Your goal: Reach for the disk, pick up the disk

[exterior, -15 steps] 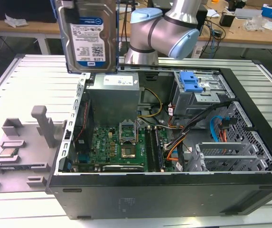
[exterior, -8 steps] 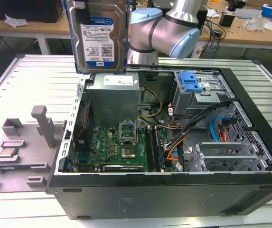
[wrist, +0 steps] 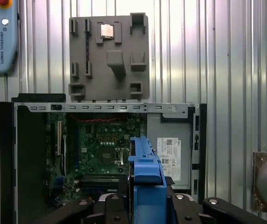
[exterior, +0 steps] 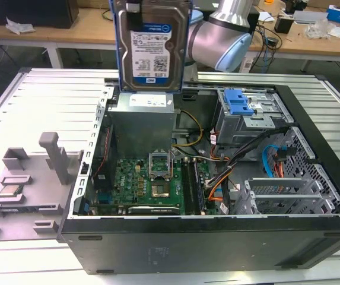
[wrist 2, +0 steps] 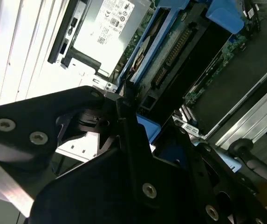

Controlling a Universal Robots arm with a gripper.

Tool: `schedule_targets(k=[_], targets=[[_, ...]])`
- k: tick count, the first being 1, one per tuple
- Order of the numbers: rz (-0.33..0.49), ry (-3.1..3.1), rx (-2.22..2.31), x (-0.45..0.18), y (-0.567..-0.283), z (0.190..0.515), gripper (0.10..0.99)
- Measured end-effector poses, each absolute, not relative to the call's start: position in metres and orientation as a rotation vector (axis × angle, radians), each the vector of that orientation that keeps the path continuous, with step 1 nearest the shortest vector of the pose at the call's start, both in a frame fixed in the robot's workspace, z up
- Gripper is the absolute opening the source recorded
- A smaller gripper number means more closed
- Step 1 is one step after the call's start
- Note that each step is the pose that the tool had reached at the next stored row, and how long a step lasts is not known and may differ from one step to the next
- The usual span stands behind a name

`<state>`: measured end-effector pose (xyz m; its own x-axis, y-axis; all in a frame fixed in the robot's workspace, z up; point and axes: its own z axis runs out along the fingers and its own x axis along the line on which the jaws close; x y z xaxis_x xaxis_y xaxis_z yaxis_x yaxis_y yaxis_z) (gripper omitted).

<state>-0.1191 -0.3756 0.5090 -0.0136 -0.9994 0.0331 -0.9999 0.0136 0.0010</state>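
A: So, got anything in the claw?

B: Yep. Squeezed tight on the disk, pinching it from both sides.

A: And where, next to the claw?

B: Hanging straight down from the claw, standing on end, sticker side facing out in the exterior view. Up in the air, touching nothing but the claw.

A: Looks like what?

B: Flat and silver, with a white-and-blue sticker and a blue plastic bracket round the edges. Seen edge-on in the first wrist view, right between the black fingers.

A: What else down there under the claw?

B: Open computer case, lying on its side, well below the claw. Just under the hanging disk, a grey power box. Lower than that, a green board with a metal socket on it.

A: Anything blue besides the bracket?

B: A blue latch on the drive bay, below the claw and off toward the exterior view's right. Not touching the disk.

A: And off the other way?

B: A grey holder on the ribbed metal table, outside the case, low down and well apart from the claw, toward the exterior view's left. Small square silver chip sitting in it.

A: And behind the claw?

B: The fat silver robot arm, bending round behind the disk.
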Motion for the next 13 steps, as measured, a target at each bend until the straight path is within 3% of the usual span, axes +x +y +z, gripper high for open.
schedule_targets(k=[13], targets=[[0.035, -2.219, 2.189, -0.073, -0.375, 0.509, 0.365]])
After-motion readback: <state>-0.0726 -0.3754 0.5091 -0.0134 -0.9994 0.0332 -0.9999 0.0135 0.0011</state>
